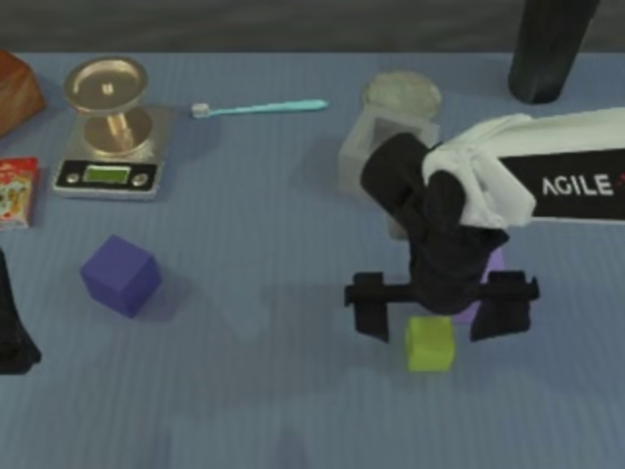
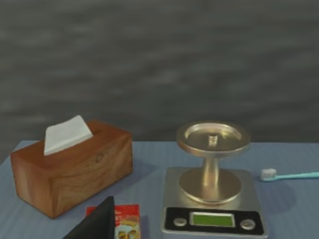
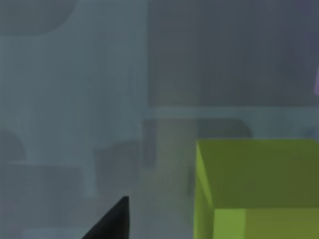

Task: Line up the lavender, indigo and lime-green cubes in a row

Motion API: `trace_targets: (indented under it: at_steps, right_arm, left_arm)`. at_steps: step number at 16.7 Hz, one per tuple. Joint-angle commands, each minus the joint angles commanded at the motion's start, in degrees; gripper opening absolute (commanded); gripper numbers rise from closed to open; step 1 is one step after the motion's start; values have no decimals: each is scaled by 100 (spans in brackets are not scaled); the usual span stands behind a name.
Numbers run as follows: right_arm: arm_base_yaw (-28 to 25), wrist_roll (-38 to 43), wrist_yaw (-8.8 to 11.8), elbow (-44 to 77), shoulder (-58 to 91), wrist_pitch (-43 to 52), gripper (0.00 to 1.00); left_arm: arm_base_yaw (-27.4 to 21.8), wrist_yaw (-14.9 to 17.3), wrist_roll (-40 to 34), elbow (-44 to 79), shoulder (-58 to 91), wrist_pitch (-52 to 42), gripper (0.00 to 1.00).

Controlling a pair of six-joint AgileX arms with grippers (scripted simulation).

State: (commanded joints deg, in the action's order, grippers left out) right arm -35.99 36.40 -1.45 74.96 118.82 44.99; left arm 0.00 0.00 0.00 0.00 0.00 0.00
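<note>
I'm hovering my right gripper (image 1: 439,313), fingers spread wide and holding nothing, over the lime-green cube (image 1: 430,345) toward the table's (image 1: 293,410) right front, the lavender (image 1: 494,266) half-hidden behind it; the indigo (image 1: 120,275) is waiting far left, where my left gripper (image 1: 12,332) is parked.

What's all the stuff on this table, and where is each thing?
Indigo cube: one, dark blue-purple, left.
Lime-green cube: one, yellow-green, right of centre, between the open fingers.
Lavender cube: one, light purple, mostly hidden behind the right gripper.
Kitchen scale: one, silver, back left, brass stand on it.
Toothbrush: one, turquoise, back.
Tissue box: one, wooden, far left.
Card pack: one, red, left edge.
Grey block: one, back right.
Dark cylinder: one, back right.
Right gripper: black, open.
Left arm: black, parked left edge.
</note>
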Motion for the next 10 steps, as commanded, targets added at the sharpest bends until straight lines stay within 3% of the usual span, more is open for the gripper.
trace_targets:
  at_steps: [6, 10]
  right_arm:
    - [5, -2, 0, 17, -11, 21, 100]
    - [-30, 11, 2, 385, -268, 660, 100]
  left_arm:
    - [0, 0, 0, 0, 0, 0, 100]
    - [0, 0, 0, 0, 0, 0, 100]
